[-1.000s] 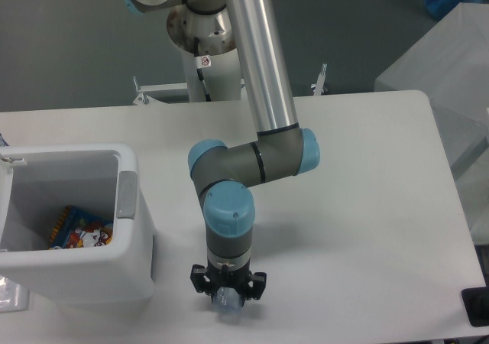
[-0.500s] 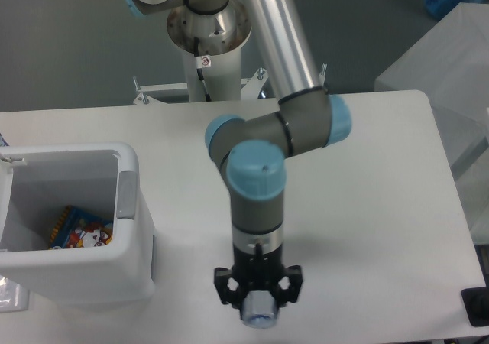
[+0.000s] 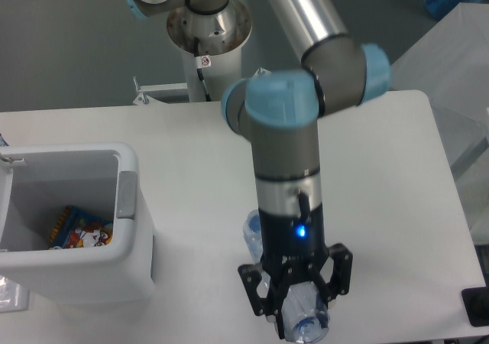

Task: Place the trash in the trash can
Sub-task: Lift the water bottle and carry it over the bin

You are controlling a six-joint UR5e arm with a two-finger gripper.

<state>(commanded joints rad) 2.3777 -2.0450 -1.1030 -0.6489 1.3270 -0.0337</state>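
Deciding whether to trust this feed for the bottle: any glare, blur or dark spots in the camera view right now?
Fixed camera view: lighting is even and soft, with only a faint arm shadow on the table. The clear bottle in the gripper looks soft-edged and hard to outline. The snack packet inside the bin stays readable, slightly shaded.

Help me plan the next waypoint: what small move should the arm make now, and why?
Probably carry left toward the trash can. The gripper appears shut on the crushed bottle, held up near the table's front edge, while the bin stands open at the left with the blue snack packet already inside.
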